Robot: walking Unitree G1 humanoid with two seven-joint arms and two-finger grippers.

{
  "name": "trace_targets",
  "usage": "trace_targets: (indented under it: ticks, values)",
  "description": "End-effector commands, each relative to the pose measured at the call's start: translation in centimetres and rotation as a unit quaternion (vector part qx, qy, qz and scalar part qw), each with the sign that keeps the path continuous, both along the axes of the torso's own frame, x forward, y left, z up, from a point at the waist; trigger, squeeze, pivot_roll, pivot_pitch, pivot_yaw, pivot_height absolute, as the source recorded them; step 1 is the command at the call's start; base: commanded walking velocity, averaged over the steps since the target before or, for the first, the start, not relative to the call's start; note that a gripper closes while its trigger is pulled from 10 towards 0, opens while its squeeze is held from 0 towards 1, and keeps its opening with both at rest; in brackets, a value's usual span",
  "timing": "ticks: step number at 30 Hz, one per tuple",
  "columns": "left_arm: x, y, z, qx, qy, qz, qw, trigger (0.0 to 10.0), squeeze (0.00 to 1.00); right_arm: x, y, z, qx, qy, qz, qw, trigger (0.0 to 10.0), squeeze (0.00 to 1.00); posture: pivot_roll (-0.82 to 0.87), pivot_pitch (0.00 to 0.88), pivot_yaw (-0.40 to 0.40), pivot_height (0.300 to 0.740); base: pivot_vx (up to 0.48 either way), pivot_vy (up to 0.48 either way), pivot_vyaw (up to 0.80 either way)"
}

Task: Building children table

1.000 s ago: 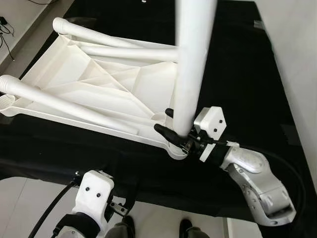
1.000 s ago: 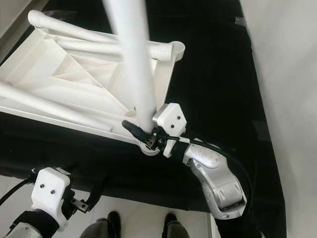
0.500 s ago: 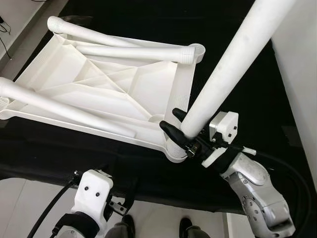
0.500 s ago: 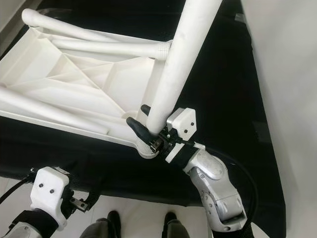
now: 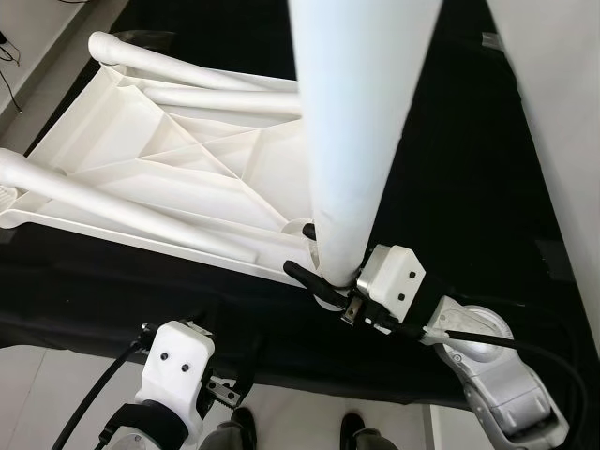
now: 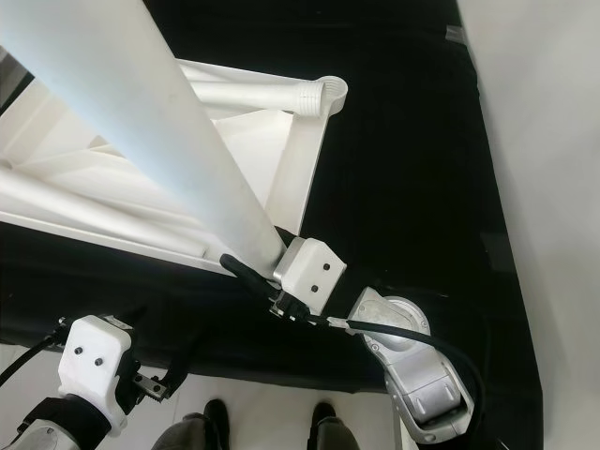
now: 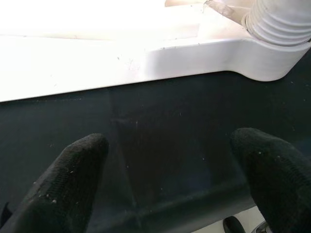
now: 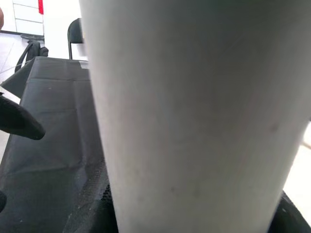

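White plastic: one tabletop [image 5: 178,159], four legs, one clamped in right pincer [image 5: 323,281]; left pincer [image 7: 170,179] agape, empty.

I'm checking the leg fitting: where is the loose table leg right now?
The table leg stands upright in the right claw, its bottom end at the near right corner of the upturned tabletop.

Right pincer [image 5: 323,281] clamped around leg [image 5: 352,141] near its base, silver forearm bent up from lower right. Left pincer [image 7: 165,179] low at table [image 7: 160,141] edge, black fingers [image 7: 73,170] spread, holding nothing.
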State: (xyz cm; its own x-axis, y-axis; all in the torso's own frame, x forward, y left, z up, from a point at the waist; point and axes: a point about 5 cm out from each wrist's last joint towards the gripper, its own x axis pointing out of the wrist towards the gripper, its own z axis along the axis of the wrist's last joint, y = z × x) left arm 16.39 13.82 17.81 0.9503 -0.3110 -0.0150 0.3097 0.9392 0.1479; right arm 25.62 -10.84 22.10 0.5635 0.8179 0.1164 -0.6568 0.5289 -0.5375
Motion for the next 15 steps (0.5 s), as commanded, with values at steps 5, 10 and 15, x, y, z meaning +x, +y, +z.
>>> trace_targets:
  ticks: [5,10,15]
  values:
    - [-0.2,0.2,-0.5,0.01,0.015,0.001,1.0,10.0,0.0,1.1,-1.4,-5.2,-0.027,0.165,-0.045,0.985,10.0,0.0,0.03,0.397,0.012,0.74,0.0,0.0,0.0]
    - [-0.3,0.2,-0.5,0.01,0.015,0.002,1.0,10.0,0.0,2.0,-1.8,-5.1,0.014,0.202,-0.071,0.977,10.0,0.0,0.03,0.4,0.011,0.74,0.0,0.0,0.0]
    - [-0.3,0.2,-0.4,0.009,0.014,0.002,1.0,10.0,0.0,2.4,-2.0,-5.2,0.067,0.24,-0.096,0.964,10.0,0.0,0.03,0.404,0.01,0.74,0.0,0.0,0.0]
